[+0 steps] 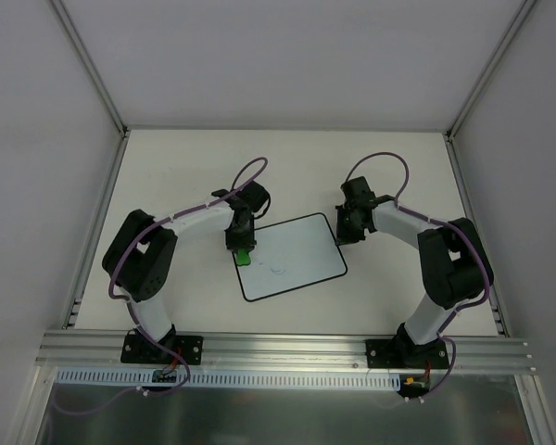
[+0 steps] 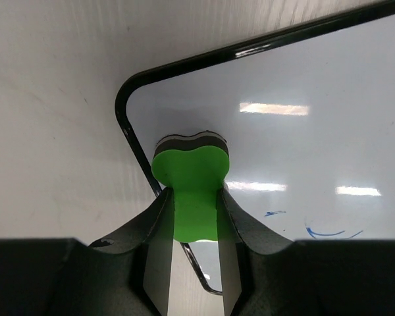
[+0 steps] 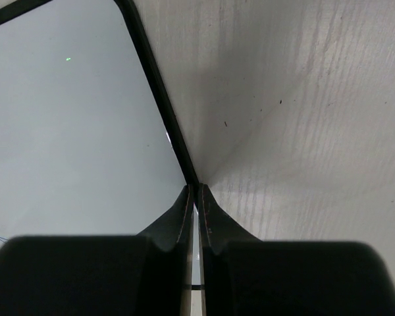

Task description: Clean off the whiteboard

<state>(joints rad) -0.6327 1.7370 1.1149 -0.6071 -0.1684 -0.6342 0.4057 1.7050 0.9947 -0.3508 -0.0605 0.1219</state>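
A flat white rectangular whiteboard with rounded corners and a thin black border (image 1: 292, 258) was laid flat on the pale worktop (image 1: 195, 167), between the two arms and slightly skewed. The left tool (image 1: 244, 252) was clenched on a small green foam eraser with a dark felt sole (image 2: 189, 164), which was pinched between the two fingers and pressed onto the board just inside its rounded left corner. The right tool (image 1: 346, 236) was set at the opposite, right-hand edge. In the right wrist view its fingers were drawn almost together with the black border running straight into the narrow gap, so the rim was judged to be gripped and the board steadied.

Most of the board's surface was seen wiped white. A few thin blue pen strokes (image 2: 329, 232) were left near the lower middle, to the right of the eraser and apart from it. The task was therefore judged largely done, with that last patch to be wiped.

Nothing was found lying between the eraser and the strokes. Beyond the board, only a grey aluminium rail (image 1: 287, 348) at the near edge, where the arm bases were bolted, and plain white enclosure walls (image 1: 37, 139) were to be seen.
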